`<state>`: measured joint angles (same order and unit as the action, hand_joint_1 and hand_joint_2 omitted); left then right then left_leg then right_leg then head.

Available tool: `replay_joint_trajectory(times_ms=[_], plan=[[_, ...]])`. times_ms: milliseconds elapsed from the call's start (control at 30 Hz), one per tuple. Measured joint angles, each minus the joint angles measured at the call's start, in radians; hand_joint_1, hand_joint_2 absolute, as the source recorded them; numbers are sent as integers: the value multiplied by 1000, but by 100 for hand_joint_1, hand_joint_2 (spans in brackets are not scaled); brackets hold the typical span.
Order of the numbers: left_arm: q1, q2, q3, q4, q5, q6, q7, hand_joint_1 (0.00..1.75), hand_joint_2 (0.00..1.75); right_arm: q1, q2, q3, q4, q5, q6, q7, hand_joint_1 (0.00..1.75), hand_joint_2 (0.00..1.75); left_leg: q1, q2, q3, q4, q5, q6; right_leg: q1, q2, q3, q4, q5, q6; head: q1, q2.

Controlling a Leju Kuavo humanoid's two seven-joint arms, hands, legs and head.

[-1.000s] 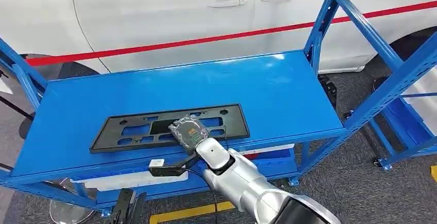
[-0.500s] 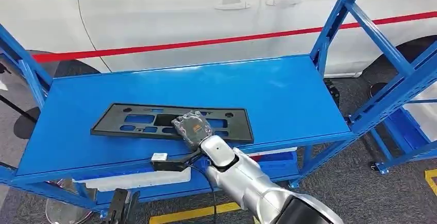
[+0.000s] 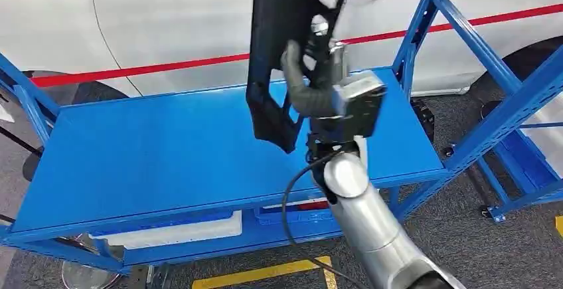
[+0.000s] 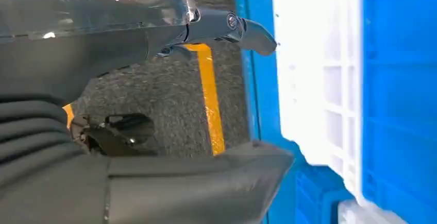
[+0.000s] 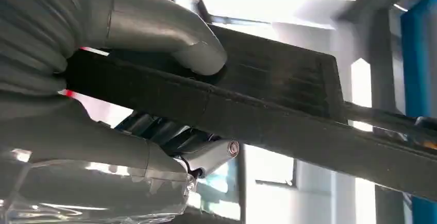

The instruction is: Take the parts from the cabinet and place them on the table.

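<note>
— What is the right hand (image 3: 317, 86) doing?
— It grips the black part (image 3: 282, 50), thumb (image 5: 198, 54) on one side, fingers (image 5: 206, 154) on the other. The part stands up tall above the blue shelf (image 3: 166, 149).
— And the left hand (image 4: 154, 105)?
— It holds nothing, fingers apart, near a white crate (image 4: 319, 80).

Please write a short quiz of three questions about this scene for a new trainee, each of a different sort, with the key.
1. True or false: the black plastic frame lies flat on the blue shelf.
2. Which hand holds the frame? A) left hand B) right hand C) a person's hand
3. Fill in: behind the shelf stands a white ____ with a red stripe.

Key
1. False: it is raised above the shelf, standing nearly upright.
2. B: the right hand grips it; its thumb presses on the frame.
3. car.
</note>
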<state>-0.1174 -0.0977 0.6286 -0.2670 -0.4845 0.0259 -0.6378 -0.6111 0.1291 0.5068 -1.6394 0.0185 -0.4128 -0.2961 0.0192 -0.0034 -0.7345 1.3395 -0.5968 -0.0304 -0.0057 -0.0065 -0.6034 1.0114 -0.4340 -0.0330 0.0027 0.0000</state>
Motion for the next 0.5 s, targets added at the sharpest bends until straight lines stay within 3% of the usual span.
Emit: replay_joint_trajectory(times_ms=[33, 67, 133, 167, 200, 300, 333, 367, 400, 467, 500], plan=[[9, 1, 8, 0, 6, 5, -6, 0, 175, 25, -16, -21, -36, -36, 0, -23, 175, 175, 0, 0, -4, 5, 14, 0, 0, 2, 3, 0, -2, 1, 0, 0], [17, 2, 16, 0, 13, 10, -14, 0, 175, 54, -31, -44, -70, -67, 0, -48, 175, 175, 0, 0, 14, -36, 45, 1, 0, 4, 6, 1, -6, 3, 0, 0], [30, 5, 34, 0, 22, 19, -24, 0, 175, 114, -56, -90, -123, -102, 2, -90, 175, 175, 0, 0, 102, -222, 144, 8, -1, 6, 13, 11, -12, 9, 0, 0], [35, 5, 41, 0, 24, 19, -28, 0, 175, 140, -65, -108, -145, -109, 5, -110, 175, 175, 0, 0, 130, -295, 160, 15, -1, 6, 12, 15, -17, 14, 0, 0], [39, 7, 51, 0, 25, 20, -30, 0, 175, 166, -77, -125, -166, -116, 10, -130, 175, 175, -7, -1, 140, -307, 153, 19, 8, 7, 5, 22, -18, 20, 1, 0], [50, 7, 68, 0, 27, 19, -35, 0, 175, 233, -100, -149, -208, -127, 25, -143, 175, 175, -12, -4, 133, -305, 157, 31, 1, 8, 1, 15, -9, 34, 1, 0], [51, 6, 72, 0, 27, 19, -35, 0, 175, 244, -103, -155, -218, -128, 25, -143, 175, 175, -4, -3, 134, -317, 166, 43, 3, 8, -1, 16, -12, 42, 1, 0], [50, 6, 75, 0, 27, 19, -36, 0, 175, 251, -109, -160, -226, -128, 25, -145, 175, 175, -2, 0, 134, -323, 172, 52, -2, 8, -5, 31, -35, 47, 1, 0], [49, 7, 77, 0, 27, 19, -36, 0, 175, 254, -113, -165, -235, -128, 25, -145, 175, 175, -3, 1, 129, -325, 177, 59, -2, 7, -22, 73, -77, 48, 5, 0], [48, 7, 81, 0, 28, 19, -36, 0, 175, 265, -122, -173, -247, -128, 25, -146, 175, 175, -3, 1, 119, -324, 184, 64, -3, 8, -83, 235, -171, 56, 7, 0], [48, 7, 82, 0, 29, 19, -36, 0, 175, 273, -125, -174, -249, -127, 26, -146, 175, 175, -4, 2, 112, -323, 189, 63, -5, 8, -108, 308, -201, 59, 7, 0]])
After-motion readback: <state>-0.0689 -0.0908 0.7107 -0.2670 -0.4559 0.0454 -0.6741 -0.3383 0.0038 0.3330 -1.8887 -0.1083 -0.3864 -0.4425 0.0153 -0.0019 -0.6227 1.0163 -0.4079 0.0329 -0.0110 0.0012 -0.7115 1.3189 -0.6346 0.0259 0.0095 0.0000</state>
